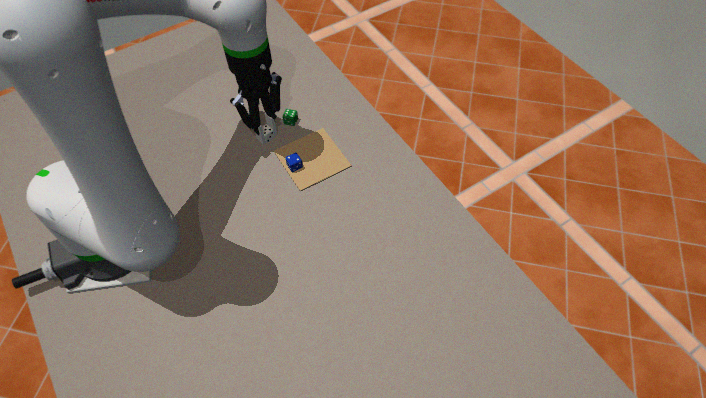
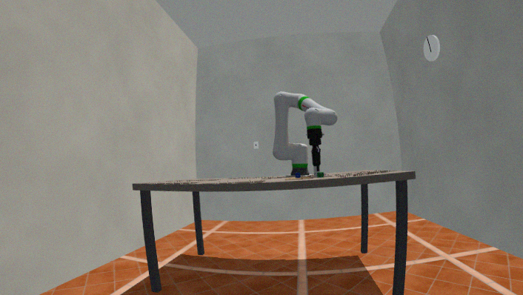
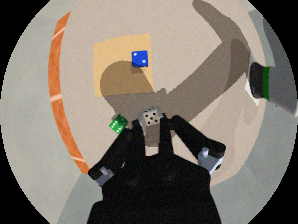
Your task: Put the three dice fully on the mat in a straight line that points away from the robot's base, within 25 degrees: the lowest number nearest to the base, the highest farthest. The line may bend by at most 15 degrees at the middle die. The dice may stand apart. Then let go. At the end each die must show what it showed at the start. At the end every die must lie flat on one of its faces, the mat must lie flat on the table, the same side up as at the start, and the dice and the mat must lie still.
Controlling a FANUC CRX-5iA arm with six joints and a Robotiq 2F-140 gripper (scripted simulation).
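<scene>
Grey walls (image 2: 237, 93) all round, the back one well behind my grip. in ext. view. Tiled floor (image 1: 550, 125) (image 2: 259, 244) (image 3: 55, 75) way below, orange w/ paler strips. Table (image 1: 380, 280) (image 2: 230, 186) (image 3: 190, 60) right under my tips: grey-brown top, dark legs, my arm's shadow across it. Arm (image 1: 125, 165) (image 2: 281, 126) (image 3: 287, 85) comes down to my gripper (image 1: 267, 131) (image 2: 316, 172) (image 3: 151, 113), clenched on the white die (image 1: 268, 132) (image 3: 151, 116), five pips up, approx. at table level, off the mat. Round clock (image 2: 431, 48) high on the wall, R of my grip. in ext. view. Tan mat (image 1: 325, 170) (image 3: 110, 55) flat, near my tips. Small wall plate (image 2: 255, 144) L of my grip., ext. view. Blue die (image 1: 294, 161) (image 2: 298, 175) (image 3: 140, 58) on the mat, two up, beyond my tips in wrist view; green die (image 1: 290, 117) (image 2: 321, 174) (image 3: 118, 123) on the table, just beside my fingers, off the mat.
</scene>
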